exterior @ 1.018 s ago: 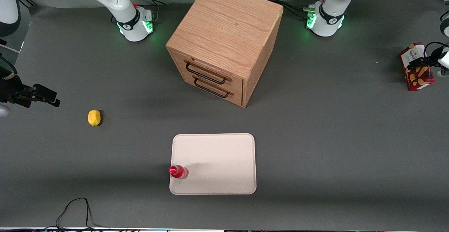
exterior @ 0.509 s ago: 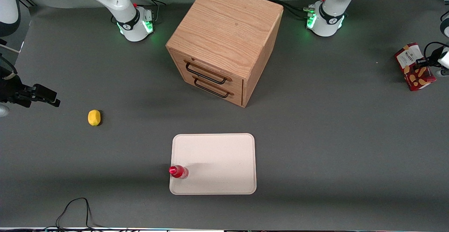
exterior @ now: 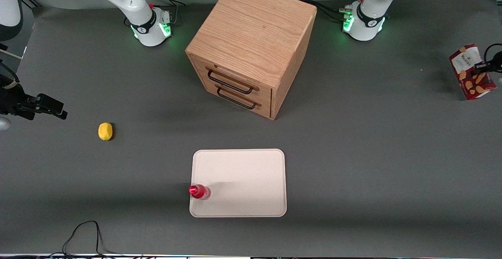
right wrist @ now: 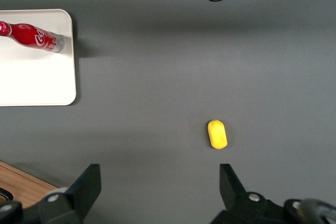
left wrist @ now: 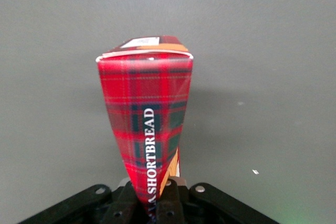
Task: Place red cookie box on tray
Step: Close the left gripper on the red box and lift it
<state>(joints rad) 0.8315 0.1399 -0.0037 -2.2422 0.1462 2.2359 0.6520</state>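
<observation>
Cookie box (exterior: 471,72) in the tool (exterior: 483,67) at the working arm's end, well apart from tray (exterior: 251,165).

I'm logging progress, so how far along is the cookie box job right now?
Done: the claw is shut on the red cookie box, held at the working arm's end of the table. In hand: carrying it. Left: moving it to the tray, which holds only a red-capped bottle, and releasing.
</observation>
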